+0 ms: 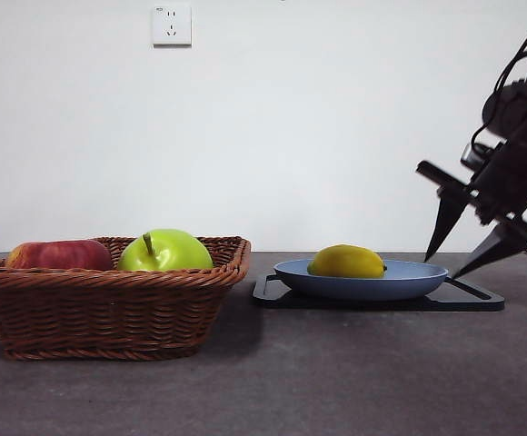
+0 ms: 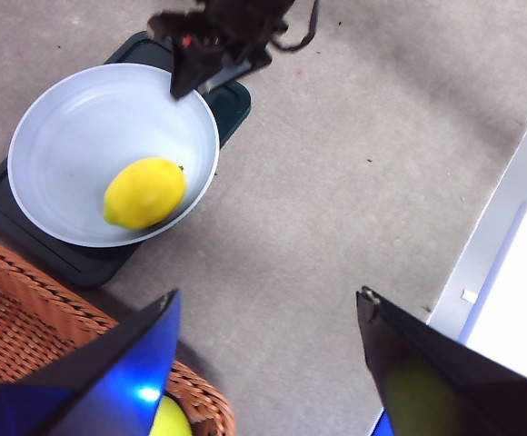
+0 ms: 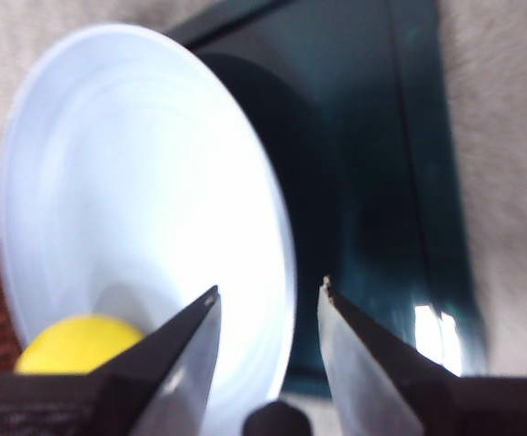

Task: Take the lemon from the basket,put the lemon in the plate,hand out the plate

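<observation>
The lemon point(image 1: 346, 262) is seen lying in the plate point(image 1: 409, 283) on a black tray point(image 1: 468, 300), beside the basket point(image 1: 109, 309) holding a green apple point(image 1: 165, 251) and red apple point(image 1: 59, 255), with the right gripper point(image 1: 468, 247) parted, empty, at the plate's rim, and the left gripper point(image 2: 268, 363) held wide open, empty, above the basket's edge.

Lemon on plate, basket alongside.
Yellow lemon point(image 1: 346, 262) lying on its side inside light-blue plate point(image 1: 418, 278); brown wicker basket point(image 1: 109, 313) just beside, upright.
</observation>
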